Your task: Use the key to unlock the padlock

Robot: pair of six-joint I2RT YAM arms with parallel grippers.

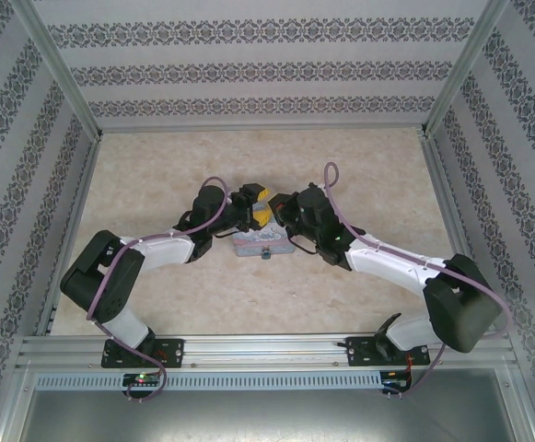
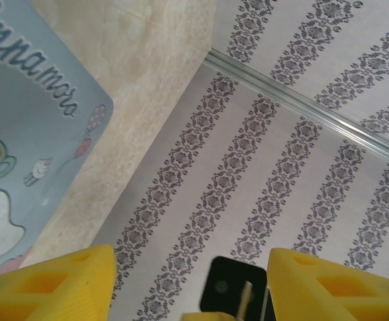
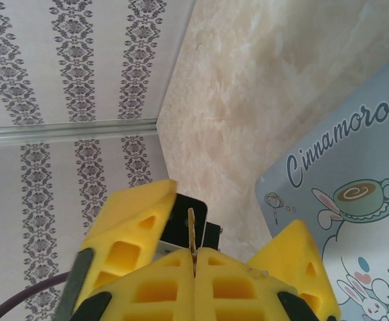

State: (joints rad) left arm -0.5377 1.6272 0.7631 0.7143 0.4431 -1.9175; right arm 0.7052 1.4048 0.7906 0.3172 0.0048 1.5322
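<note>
step: key gripped, not yet inserted | right end effector pinching key upright | left end effector spread, facing it | padlock below both, at tin front | next: left end effector closes on key, right lets go

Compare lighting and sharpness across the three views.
Top external: even light, faint shadows on the table, no glare. Left wrist: the left pincer looks slightly soft; wallpaper crisp. Right wrist: the key in the right pincer is sharp, the tin print legible.
</note>
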